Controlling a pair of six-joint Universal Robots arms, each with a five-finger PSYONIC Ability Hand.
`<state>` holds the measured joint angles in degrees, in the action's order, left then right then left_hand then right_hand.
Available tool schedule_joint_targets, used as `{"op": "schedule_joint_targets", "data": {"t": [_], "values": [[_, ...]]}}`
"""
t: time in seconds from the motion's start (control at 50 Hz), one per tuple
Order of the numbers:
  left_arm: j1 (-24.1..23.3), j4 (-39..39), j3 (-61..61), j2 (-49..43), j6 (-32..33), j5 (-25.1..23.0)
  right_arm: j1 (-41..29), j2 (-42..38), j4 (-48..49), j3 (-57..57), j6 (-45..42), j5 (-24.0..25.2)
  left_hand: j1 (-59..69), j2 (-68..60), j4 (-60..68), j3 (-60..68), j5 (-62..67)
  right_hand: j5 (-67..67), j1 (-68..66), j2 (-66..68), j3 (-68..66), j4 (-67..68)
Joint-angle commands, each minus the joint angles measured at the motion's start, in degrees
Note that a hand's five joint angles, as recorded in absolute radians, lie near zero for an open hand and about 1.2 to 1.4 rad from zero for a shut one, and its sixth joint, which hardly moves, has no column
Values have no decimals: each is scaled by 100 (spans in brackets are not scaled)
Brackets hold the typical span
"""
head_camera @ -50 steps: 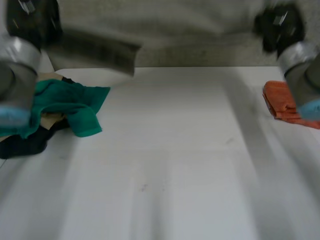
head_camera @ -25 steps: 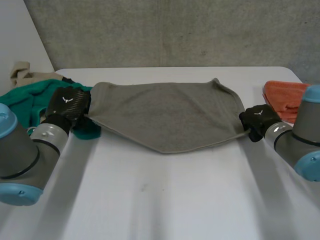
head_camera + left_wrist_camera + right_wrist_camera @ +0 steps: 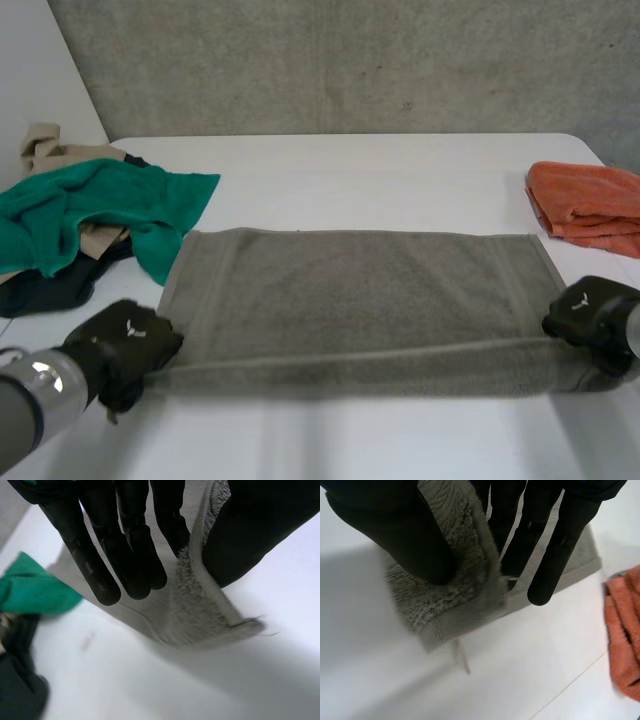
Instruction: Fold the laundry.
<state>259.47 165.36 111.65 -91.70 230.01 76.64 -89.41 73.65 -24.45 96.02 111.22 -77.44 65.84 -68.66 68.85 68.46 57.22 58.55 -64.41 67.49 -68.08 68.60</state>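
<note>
So, grey towel [image 3: 350,290] lies stretched sideways across the middle of the white table [image 3: 380,170], long edges running left to right, far edge flat on the surface. The near edge is pulled taut between the two hands.

Left hand [image 3: 125,345] is at the near-left corner. In its wrist view the left hand [image 3: 135,555] has straight fingers on one side of the towel corner [image 3: 200,615] and the thumb on the other, pinching the cloth; the corner tip sticks out free above the table.

Right hand [image 3: 590,320] is at the near-right corner. In its wrist view the right hand [image 3: 540,535] does the same: thumb over the fluffy towel corner [image 3: 455,595], fingers behind it, cloth clamped between them.

At the table's left, a crumpled green cloth [image 3: 100,205] sits just beside the towel's far-left corner, heaped on a beige cloth [image 3: 45,150] and a dark cloth [image 3: 45,290]. At the right edge, a folded orange cloth [image 3: 590,205] lies near the towel's far-right corner, apart from it.
</note>
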Motion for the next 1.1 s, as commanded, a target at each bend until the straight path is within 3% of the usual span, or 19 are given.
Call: {"op": "schedule_joint_targets", "data": {"t": [0.02, 0.2, 0.3, 0.38, 0.44, 0.54, 0.74, 0.9, 1.02, 1.1], "values": [[-239, 1287, -1363, -1323, -52, 263, -349, -957, 766, -1049, 813, -236, 1416, -1134, 1115, 1154, 1278, 1145, -1559, 1251, -1192, 1140], [-362, 2930, -4491, -2221, -263, 703, -683, -1433, 2311, -3808, 1980, -834, 1416, -1134, 1115, 1154, 1278, 1145, -1559, 1251, -1192, 1140], [-266, 4098, -5897, -2414, -1236, 1045, -674, -1179, 4145, -4443, 3114, -844, 1416, -1134, 1115, 1154, 1278, 1145, -1559, 1251, -1192, 1140], [-213, 3979, -6312, -2555, -1774, 1099, -639, -1099, 4870, -4347, 3195, -703, 1416, -1134, 1115, 1154, 1278, 1145, -1559, 1251, -1192, 1140], [-212, 3663, -6349, -2616, -1863, 1064, -674, -1107, 4783, -4285, 3143, -676, 1416, -1134, 1115, 1154, 1278, 1145, -1559, 1251, -1192, 1140], [-230, 3275, -5902, -2652, -1924, 1037, -806, -1169, 4573, -4048, 3081, -589, 1416, -1134, 1115, 1154, 1278, 1145, -1559, 1251, -1192, 1140], [-335, 3538, -4513, -2696, -1872, 897, -912, -1590, 4230, -3512, 3020, -509, 1416, -1134, 1115, 1154, 1278, 1145, -1559, 1251, -1192, 1140], [-458, 3530, -2906, -2661, -1319, 932, -842, -1846, 3712, -2591, 2695, -509, 1416, -1134, 1115, 1154, 1278, 1145, -1559, 1251, -1192, 1140], [-432, 3372, -1631, -2240, -1081, 950, -675, -1504, 2833, -1729, 2221, -387, 1416, -1134, 1115, 1154, 1278, 1145, -1559, 1251, -1192, 1140], [-336, 2811, -324, -1433, -783, 923, -393, -757, 1893, -859, 1491, -334, 1416, -1134, 1115, 1154, 1278, 1145, -1559, 1251, -1192, 1140]]}}
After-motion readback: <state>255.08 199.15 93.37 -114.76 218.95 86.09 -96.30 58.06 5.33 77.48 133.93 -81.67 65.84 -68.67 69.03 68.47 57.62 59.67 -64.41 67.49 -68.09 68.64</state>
